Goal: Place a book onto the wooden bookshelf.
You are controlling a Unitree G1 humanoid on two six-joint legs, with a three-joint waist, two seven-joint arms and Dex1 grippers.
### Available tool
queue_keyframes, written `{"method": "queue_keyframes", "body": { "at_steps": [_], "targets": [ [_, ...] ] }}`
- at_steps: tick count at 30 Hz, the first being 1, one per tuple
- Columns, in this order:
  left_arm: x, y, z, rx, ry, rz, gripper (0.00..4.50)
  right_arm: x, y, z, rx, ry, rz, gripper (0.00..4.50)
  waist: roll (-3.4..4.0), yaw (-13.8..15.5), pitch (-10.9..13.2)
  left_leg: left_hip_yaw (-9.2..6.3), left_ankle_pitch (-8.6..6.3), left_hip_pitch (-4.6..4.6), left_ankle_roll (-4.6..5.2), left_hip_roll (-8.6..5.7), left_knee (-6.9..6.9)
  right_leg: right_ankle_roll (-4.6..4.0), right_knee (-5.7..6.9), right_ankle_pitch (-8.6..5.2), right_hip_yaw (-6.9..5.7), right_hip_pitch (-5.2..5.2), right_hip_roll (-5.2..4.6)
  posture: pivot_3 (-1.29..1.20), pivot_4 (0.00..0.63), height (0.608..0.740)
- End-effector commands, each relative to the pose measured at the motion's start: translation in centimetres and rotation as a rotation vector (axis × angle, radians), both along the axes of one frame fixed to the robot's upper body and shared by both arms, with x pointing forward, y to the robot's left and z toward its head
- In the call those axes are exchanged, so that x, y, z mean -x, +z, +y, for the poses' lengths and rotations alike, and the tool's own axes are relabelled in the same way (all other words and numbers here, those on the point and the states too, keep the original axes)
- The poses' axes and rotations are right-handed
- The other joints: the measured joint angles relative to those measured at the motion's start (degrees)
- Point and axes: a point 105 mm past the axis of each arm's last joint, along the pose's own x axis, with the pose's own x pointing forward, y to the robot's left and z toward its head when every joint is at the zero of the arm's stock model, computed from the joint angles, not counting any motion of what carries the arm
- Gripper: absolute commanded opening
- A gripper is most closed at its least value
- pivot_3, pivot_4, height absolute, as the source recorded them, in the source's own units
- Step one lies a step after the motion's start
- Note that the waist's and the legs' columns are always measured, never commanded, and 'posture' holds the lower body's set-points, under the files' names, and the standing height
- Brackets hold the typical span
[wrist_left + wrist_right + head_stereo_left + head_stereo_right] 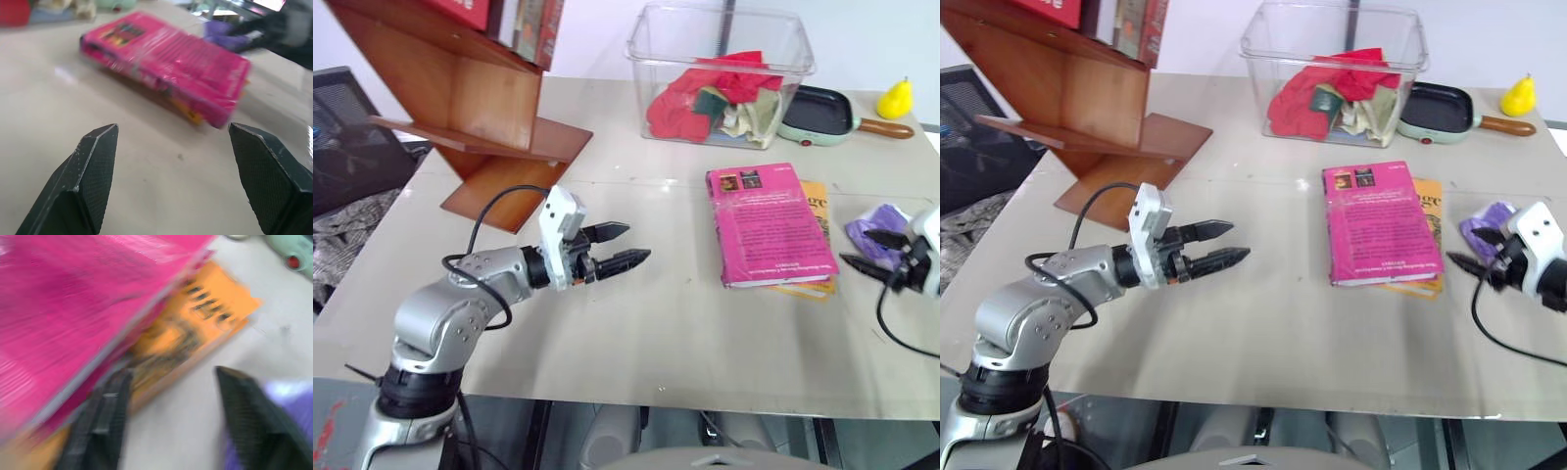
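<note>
Two pincers are over the table [636,333], and neither holds nor touches anything; the left gripper [625,247] hangs above bare tabletop with its two black fingers spread wide, tips pointing across toward the book [769,223]; the left wrist view confirms the spread, each finger [90,181] standing well clear of the other with the pink cover ahead between them, well apart from the tips.

The right gripper [1481,251] sits at the far side of the book, its fingers parted with a clear gap; its tips point toward the book's edge, near but not touching; a purple object [1485,224] lies just beside and partly behind this pincer; whether the gripper touches it cannot be told.

The book lies flat on the table, back cover up, between the two pincers and nearer the right one; it rests on a thinner yellow-orange book [815,245], whose edges show beyond the pink cover on the side facing the right gripper.

The wooden bookshelf [460,108] stands beyond the left gripper, apart from it, with books on its upper board; past the book stand a clear plastic bin [722,80] of cloths, a small pan [822,115] and a yellow pear-shaped object [895,99].
</note>
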Motion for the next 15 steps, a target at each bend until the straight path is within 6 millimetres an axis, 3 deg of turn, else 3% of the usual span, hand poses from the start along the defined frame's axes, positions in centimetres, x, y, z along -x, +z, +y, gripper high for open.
{"method": "queue_keyframes", "body": {
  "at_steps": [1, 3, 6, 10, 15],
  "targets": [
    [-1.8, 0.2, -0.5, 0.058, -0.009, 0.115, 3.69, 4.1, 4.4, 3.0, -0.085, 0.142, -0.114, 4.42, -0.03, -0.5, 0.01, 0.04, 0.0, 0.1, 0.0, 0.0, 0.0, 0.01, 0.06, -0.01, 0.04, 0.04, 0.03, 0.0, 0.15, 0.74],
    [-3.5, 0.3, -1.4, 0.133, -0.013, 0.232, 3.69, 6.6, 5.0, 4.5, -0.131, 0.175, -0.126, 4.42, -0.06, -0.74, 0.0, 0.1, 0.0, 0.27, 0.0, 0.01, 0.0, 0.02, 0.16, -0.02, 0.12, 0.14, 0.08, 0.0, 0.15, 0.74],
    [-5.2, -0.1, -3.3, 0.214, -0.043, 0.445, 3.69, 8.7, 5.4, 5.8, -0.154, 0.145, -0.178, 4.42, -0.25, -0.91, -0.08, -0.05, 0.0, 0.42, 0.0, 0.01, 0.05, 0.18, 0.2, -0.14, 0.01, 0.32, 0.18, 0.0, 0.15, 0.74],
    [-6.9, -0.9, -6.4, 0.311, -0.076, 0.714, 3.69, 10.0, 5.1, 7.0, -0.138, 0.091, -0.215, 4.42, -0.32, -1.22, -0.09, 0.01, 0.0, 0.41, 0.0, -0.07, 0.08, 0.19, 0.18, -0.14, 0.09, 0.32, 0.13, 0.0, 0.15, 0.74],
    [-8.6, -2.0, -9.2, 0.386, -0.051, 0.872, 3.69, 10.7, 5.0, 7.9, -0.132, 0.054, -0.235, 4.42, -0.36, -1.49, -0.07, 0.01, 0.0, 0.37, -0.01, -0.27, 0.05, 0.18, 0.19, -0.13, 0.14, 0.26, 0.01, 0.0, 0.15, 0.74]
  ]
}}
